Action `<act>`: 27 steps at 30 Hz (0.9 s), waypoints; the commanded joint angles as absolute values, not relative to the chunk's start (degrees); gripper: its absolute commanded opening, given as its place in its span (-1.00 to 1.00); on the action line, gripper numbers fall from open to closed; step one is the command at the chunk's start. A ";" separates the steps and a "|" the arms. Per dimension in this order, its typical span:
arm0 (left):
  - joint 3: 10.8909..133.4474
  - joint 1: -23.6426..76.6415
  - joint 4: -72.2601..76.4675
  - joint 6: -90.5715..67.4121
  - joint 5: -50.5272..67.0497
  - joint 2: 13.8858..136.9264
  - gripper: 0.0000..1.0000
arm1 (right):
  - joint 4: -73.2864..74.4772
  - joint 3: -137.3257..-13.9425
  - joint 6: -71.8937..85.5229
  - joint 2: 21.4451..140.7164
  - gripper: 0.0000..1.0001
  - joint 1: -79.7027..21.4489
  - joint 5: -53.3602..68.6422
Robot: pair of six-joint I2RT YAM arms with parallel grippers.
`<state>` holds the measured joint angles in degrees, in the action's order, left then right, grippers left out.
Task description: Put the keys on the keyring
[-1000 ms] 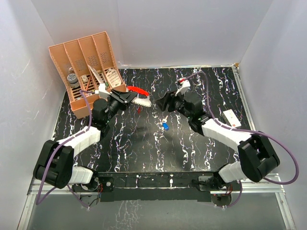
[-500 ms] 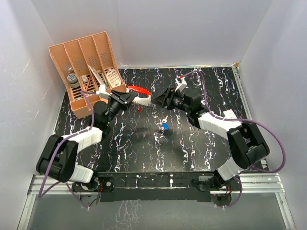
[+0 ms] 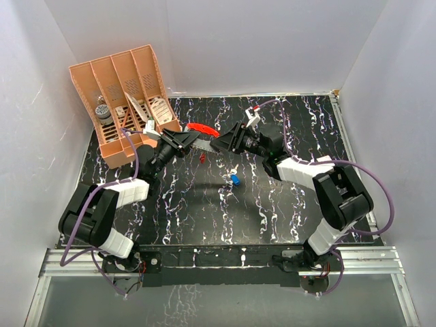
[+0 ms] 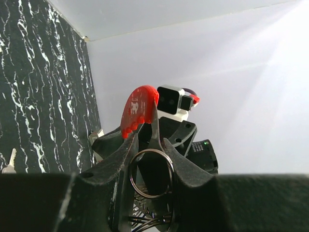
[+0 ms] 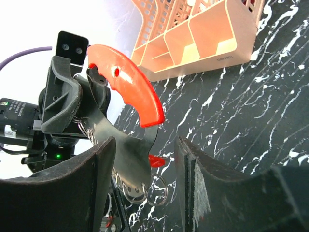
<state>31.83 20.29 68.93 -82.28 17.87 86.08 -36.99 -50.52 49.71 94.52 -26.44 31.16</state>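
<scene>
Handling looks delicate here. The keyring (image 5: 129,86), a thin red plastic arc over a flat whitish-grey tag with small wire rings along its lower edge, seems light and stiff but thin. It could twist or slip if pulled sideways, so the flat tag is the sounder place to pinch, leaving the wire rings free.

The left gripper (image 3: 188,138) is clamped on that tag and holds it in the air, red arc uppermost. The right gripper (image 5: 145,141) faces it tip to tip. Its jaws are apart, one on each side of the tag's lower corner, and as far as I can judge neither touches it.

The small blue-headed key (image 3: 234,180) with a pale silvery blade lies on the black, white-veined tabletop (image 3: 286,211), below both grippers and nearer their bases. It is tiny and smooth and would probably skid, so I would take it by the head.

The small red-headed key (image 3: 203,158) sits just under the left gripper's tips. I cannot tell whether it hangs from a wire ring or lies on the tabletop, because the tag hides most of it in the right wrist view.

In the left wrist view the fingers cover the tag and several wire rings show. A key blade (image 4: 8,162) at that view's edge is cut off, its head unseen. Behind the left gripper stands an orange slotted plastic organiser (image 3: 126,95).
</scene>
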 commanded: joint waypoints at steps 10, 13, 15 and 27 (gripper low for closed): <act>34.07 19.83 76.95 -85.22 20.30 88.02 -1.00 | -49.59 -52.55 55.26 96.22 -0.52 -25.77 36.40; 34.22 19.86 78.29 -85.89 20.89 89.32 -1.00 | -52.59 -52.06 57.81 96.75 -0.61 -25.75 37.35; 34.12 19.80 79.01 -86.31 21.29 90.23 -1.00 | -55.60 -51.51 59.56 96.97 -0.66 -25.62 37.72; 33.71 19.84 79.73 -86.28 22.63 91.77 -0.99 | -66.28 -50.86 69.52 99.40 -0.95 -23.72 40.10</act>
